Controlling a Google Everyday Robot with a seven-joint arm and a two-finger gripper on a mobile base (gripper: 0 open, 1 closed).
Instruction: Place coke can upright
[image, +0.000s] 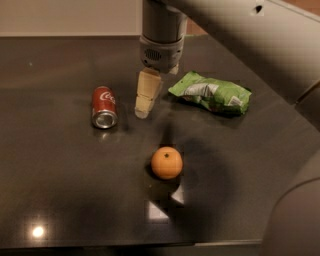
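Note:
The coke can (104, 106) is red with white script. It lies on its side on the dark table (60, 180), left of centre, with one silver end facing the camera. My gripper (143, 111) hangs from the grey arm (161, 35) just right of the can, a small gap apart from it. Its cream tip points down and sits well above the table. It holds nothing that I can see.
A green snack bag (212, 93) lies right of the gripper. A round orange (167, 162) sits nearer the front, below and right of the gripper. The arm's upper link crosses the top right. The table's front edge runs along the bottom.

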